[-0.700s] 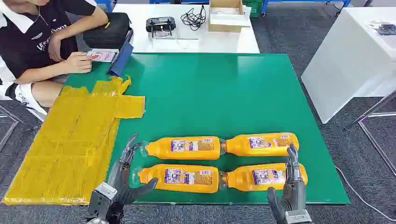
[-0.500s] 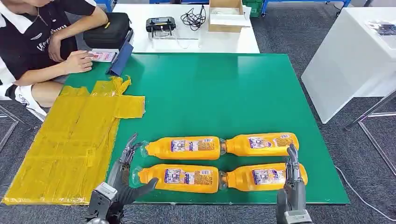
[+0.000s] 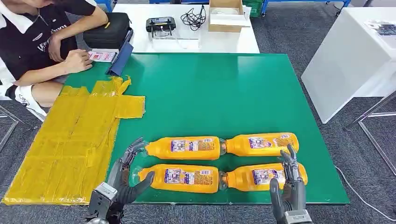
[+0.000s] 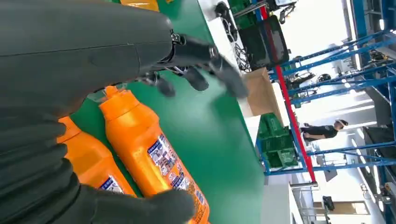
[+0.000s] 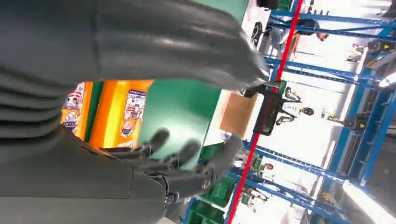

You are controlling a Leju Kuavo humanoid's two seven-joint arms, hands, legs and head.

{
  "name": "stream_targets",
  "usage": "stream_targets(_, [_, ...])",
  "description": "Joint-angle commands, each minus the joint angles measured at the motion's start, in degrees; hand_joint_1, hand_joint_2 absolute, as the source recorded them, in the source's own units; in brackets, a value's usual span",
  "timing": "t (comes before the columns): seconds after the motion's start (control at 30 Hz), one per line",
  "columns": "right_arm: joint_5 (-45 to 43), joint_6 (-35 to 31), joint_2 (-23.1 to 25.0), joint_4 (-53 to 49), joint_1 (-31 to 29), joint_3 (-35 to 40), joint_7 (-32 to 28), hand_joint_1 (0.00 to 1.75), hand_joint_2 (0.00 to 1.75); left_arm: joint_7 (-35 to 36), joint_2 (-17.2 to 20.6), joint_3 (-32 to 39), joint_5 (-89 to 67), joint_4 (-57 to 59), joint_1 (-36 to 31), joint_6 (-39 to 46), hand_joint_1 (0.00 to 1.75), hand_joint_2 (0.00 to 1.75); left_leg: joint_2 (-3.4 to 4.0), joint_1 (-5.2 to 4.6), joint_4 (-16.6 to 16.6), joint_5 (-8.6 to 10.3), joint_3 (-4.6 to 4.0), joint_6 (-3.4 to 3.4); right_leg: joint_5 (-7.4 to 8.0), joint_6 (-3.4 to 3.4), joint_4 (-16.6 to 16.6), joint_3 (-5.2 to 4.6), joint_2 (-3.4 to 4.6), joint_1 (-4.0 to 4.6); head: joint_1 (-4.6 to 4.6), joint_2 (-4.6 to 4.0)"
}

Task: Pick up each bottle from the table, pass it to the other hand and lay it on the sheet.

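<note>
Bottles (image 3: 182,147) orange, four, labelled, lying in two rows.

Four orange bottles (image 3: 182,148) with blue-and-white printed labels lie at the lower centre on a green counter (image 3: 210,93). A crinkled yellow sheet (image 3: 70,144) covers the left side. Both hands (image 3: 122,179) are dark grey.
</note>
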Motion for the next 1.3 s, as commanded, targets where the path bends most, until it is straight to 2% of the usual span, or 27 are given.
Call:
stream_targets(0.03, [0.17,-3.32,3.86,6.91,-8.39,7.66,-3.92,1.69,1.75,-1.27,-3.02,-6.65,-11.10,7.85,-8.04,13.77,1.75,1.75,0.05,0.06,-0.09,-0.07,0.28,-0.11,-0.04,-0.08,-0.13,0.29,0.08,0.06,0.00,0.00])
stream_targets(0.13, [0.17,-3.32,3.86,6.91,-8.39,7.66,-3.92,1.68,1.75,-1.27,-3.02,-6.65,-11.10,7.85,-8.04,13.77,1.75,1.75,0.04,0.05,-0.10,-0.06,0.28,-0.11,-0.04,-0.07,-0.12,0.28,0.07,0.05,0.00,0.00])
stream_targets(0.17, [0.29,-4.93,3.88,7.82,-9.53,9.06,-3.01,1.75,1.75,-0.27,-3.14,-7.79,-10.68,8.81,-9.01,14.56,1.75,1.75,0.04,0.05,-0.07,-0.06,0.22,-0.09,-0.04,-0.06,-0.10,0.23,0.06,0.04,0.02,0.00])
stream_targets(0.43, [0.23,-6.42,3.73,8.63,-10.51,10.36,-2.12,1.75,1.75,0.52,-3.20,-8.86,-10.16,9.73,-9.83,15.27,1.75,1.75,0.03,0.01,-0.04,-0.01,0.08,-0.05,0.00,-0.04,-0.03,0.07,0.05,0.01,0.00,0.00])
stream_targets(0.5, [-1.13,-11.67,2.10,11.37,-13.43,14.91,1.09,1.71,1.75,3.20,-2.99,-12.19,-6.97,13.98,-12.27,18.32,1.75,1.75,0.07,0.04,-0.08,0.09,0.09,-0.08,0.11,-0.06,-0.08,0.07,0.09,0.04,0.02,0.00])
stream_targets(0.53, [-1.39,-12.99,1.24,11.57,-13.45,15.61,1.46,0.96,1.75,3.56,-2.86,-12.57,-4.85,15.24,-12.37,18.88,1.75,1.75,0.10,0.04,-0.16,0.11,0.21,-0.12,0.13,-0.08,-0.15,0.19,0.13,0.04,-0.02,0.00])
stream_targets(0.57, [-1.17,-14.03,0.50,11.31,-12.97,16.02,1.57,0.00,1.75,3.23,-2.54,-12.84,-3.29,16.04,-12.22,19.15,0.40,1.75,0.09,0.03,-0.16,0.10,0.22,-0.09,0.12,-0.06,-0.16,0.20,0.12,0.03,0.00,0.00])
stream_targets(0.6, [-0.19,-15.33,-0.01,11.17,-12.43,16.06,1.82,0.00,1.75,3.10,-2.20,-12.85,-2.41,16.69,-11.91,19.31,0.00,1.75,0.05,0.03,-0.15,0.12,0.27,-0.06,0.12,-0.06,-0.16,0.26,0.07,0.03,0.00,0.00])
stream_targets(0.73, [4.13,-16.02,-1.36,11.31,-13.32,17.32,2.65,0.00,1.75,2.09,-0.62,-14.09,-3.63,16.08,-10.90,19.21,0.00,1.75,0.02,0.05,-0.16,0.09,0.46,-0.06,0.08,-0.08,-0.21,0.31,0.04,0.04,0.02,0.00])
stream_targets(0.83, [5.10,-15.69,-1.31,11.64,-14.29,17.40,3.18,0.00,1.75,2.15,-0.47,-14.01,-3.75,15.29,-10.72,19.23,0.00,1.75,0.12,0.04,-0.13,0.04,0.41,-0.07,0.06,-0.08,-0.17,0.42,0.14,0.04,0.02,0.00])
stream_targets(0.93, [9.85,-16.03,-1.52,13.08,-16.97,18.27,4.59,0.00,1.75,2.56,-0.85,-12.49,-3.25,14.60,-10.87,19.29,0.00,1.75,0.08,0.02,-0.10,0.07,0.31,-0.04,0.08,-0.06,-0.12,0.31,0.10,0.03,0.00,0.00])
stream_targets(1.07, [25.21,-17.07,-2.82,19.49,-24.43,21.59,11.10,0.00,1.75,2.48,-1.41,-10.04,-1.71,12.08,-10.86,16.02,0.00,1.75,0.25,0.04,-0.04,0.06,0.17,-0.05,0.14,-0.04,-0.07,0.16,0.26,0.05,0.00,0.00])
stream_targets(1.2, [36.49,-16.99,-2.68,32.66,-34.93,25.11,16.35,0.00,1.75,2.49,-1.81,-8.64,-0.99,12.06,-12.42,14.28,0.00,1.75,0.44,0.07,-0.11,0.10,0.32,-0.10,0.22,-0.08,-0.13,0.25,0.46,0.07,0.00,0.00])
stream_targets(1.3, [38.34,-17.11,-2.45,36.04,-37.05,25.30,17.28,0.00,1.75,2.66,-1.74,-8.50,-0.72,11.94,-12.64,14.05,0.00,1.75,0.33,0.07,-0.07,0.17,0.23,-0.08,0.29,-0.19,-0.11,0.19,0.31,0.08,0.02,0.00])
